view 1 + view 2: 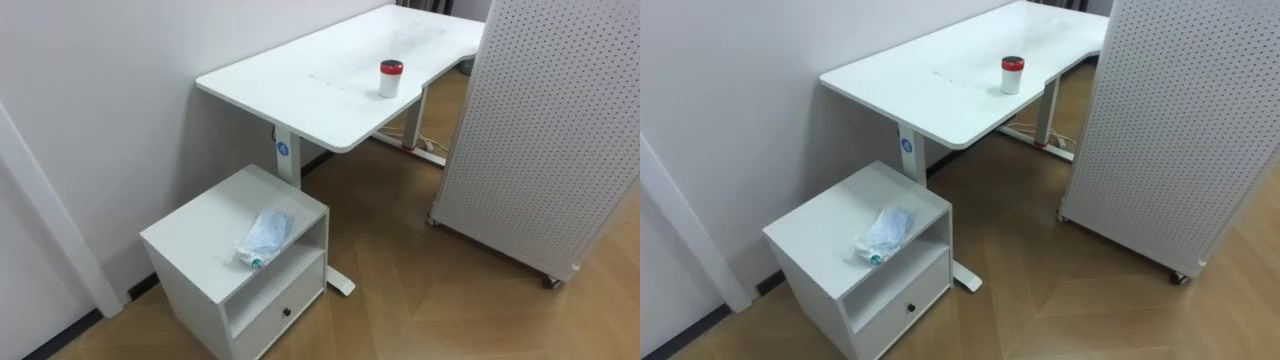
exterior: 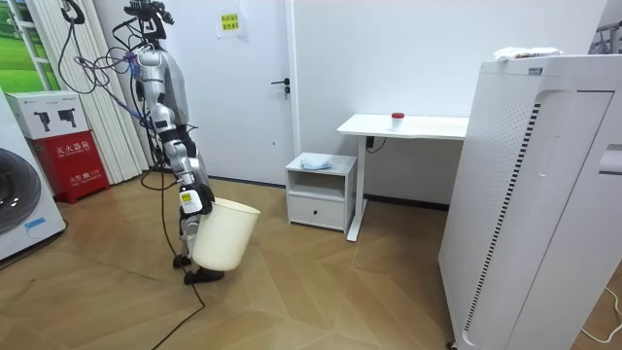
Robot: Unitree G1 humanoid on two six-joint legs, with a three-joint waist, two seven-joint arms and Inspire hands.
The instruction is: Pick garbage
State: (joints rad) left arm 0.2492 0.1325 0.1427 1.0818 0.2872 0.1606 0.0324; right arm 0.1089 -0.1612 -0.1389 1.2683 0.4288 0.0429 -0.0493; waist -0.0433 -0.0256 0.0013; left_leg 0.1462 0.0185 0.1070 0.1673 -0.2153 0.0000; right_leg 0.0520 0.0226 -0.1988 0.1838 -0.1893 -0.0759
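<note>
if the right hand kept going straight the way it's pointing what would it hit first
The right hand points down, gripping the rim of the cream bin. Going straight on it would probably press into the bin itself, then reach the wooden floor below; depth is unclear.

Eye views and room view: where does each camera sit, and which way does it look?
Left eye view: on the robot's head, looking down at cabinet, bottle, desk.
Right eye view: beside it, same scene.
Room view: across the room, facing the whole robot with a bin.
All share the cabinet and desk.
</note>
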